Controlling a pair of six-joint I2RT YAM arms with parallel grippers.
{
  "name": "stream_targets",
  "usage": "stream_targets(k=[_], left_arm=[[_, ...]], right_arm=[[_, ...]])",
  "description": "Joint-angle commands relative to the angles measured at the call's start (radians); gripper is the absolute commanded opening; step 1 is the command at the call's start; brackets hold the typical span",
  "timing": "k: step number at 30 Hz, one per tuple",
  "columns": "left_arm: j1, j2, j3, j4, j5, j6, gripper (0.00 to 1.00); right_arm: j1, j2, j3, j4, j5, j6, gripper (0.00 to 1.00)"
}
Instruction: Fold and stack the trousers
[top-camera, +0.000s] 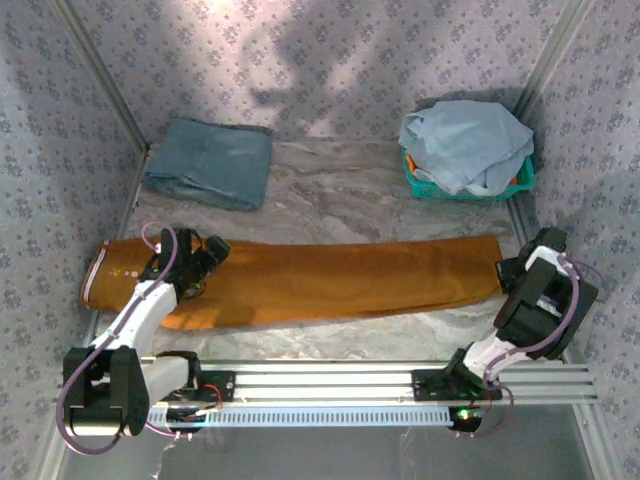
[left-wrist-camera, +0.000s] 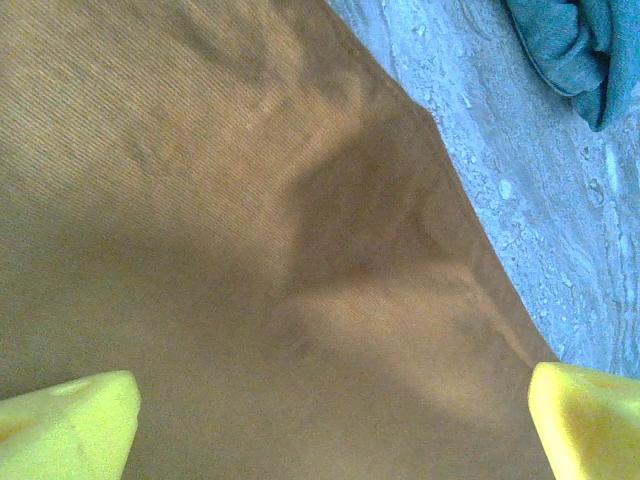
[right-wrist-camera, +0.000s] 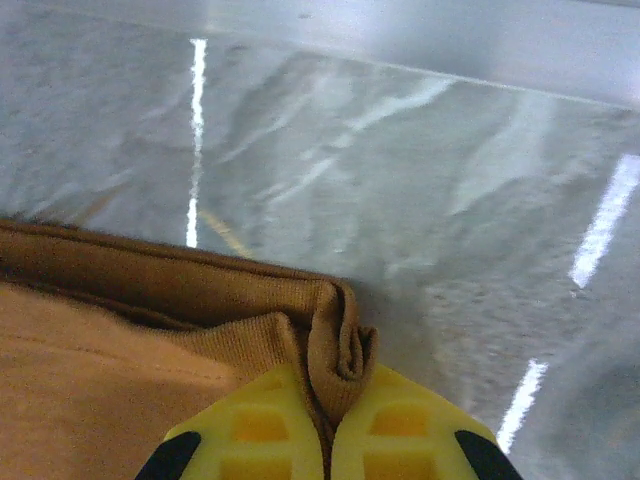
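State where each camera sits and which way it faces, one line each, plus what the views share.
Top: above and behind, looking down on the table; left arm and right arm show, bases at bottom.
Left wrist: on the left arm, facing down onto the trousers; left jaws open, yellow tips at the bottom corners.
Right wrist: low, facing down onto the table; right jaws shut on the trousers' edge.
Shared: all three see the trousers.
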Motion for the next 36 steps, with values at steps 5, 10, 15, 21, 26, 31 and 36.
stream_targets(k=[5,10,15,21,26,31,36], left_arm=[[-0.002,-0.052,0.008,-0.058,-0.028,0.026,1.0],[0.008,-0.111,0.013,-0.095,-0.048,0.035,1.0],[0.018,-0.129,0.023,-0.123,-0.051,0.047,1.0],[0.036,-0.14,0.026,-0.127,-0.027,0.051,1.0],[0.058,-0.14,0.031,-0.126,-0.007,0.058,1.0],[0.074,-0.136,0.036,-0.116,0.018,0.054,1.0],[0.084,-0.143,0.028,-0.107,0.027,0.052,1.0]], right_arm=[[0.199,-0.253,-0.014,-0.038,-0.026,-0.062,0.0],[0.444,-0.449,0.048,-0.131,0.089,-0.056,0.0],[0.754,-0.444,0.191,-0.214,0.185,-0.045,0.0],[1.126,-0.327,0.33,-0.215,0.316,0.021,0.0],[1.32,-0.201,0.464,-0.203,0.377,0.064,0.0],[1.386,-0.093,0.563,-0.183,0.381,0.088,0.0],[1.432,-0.014,0.67,-0.192,0.366,0.106,0.0]])
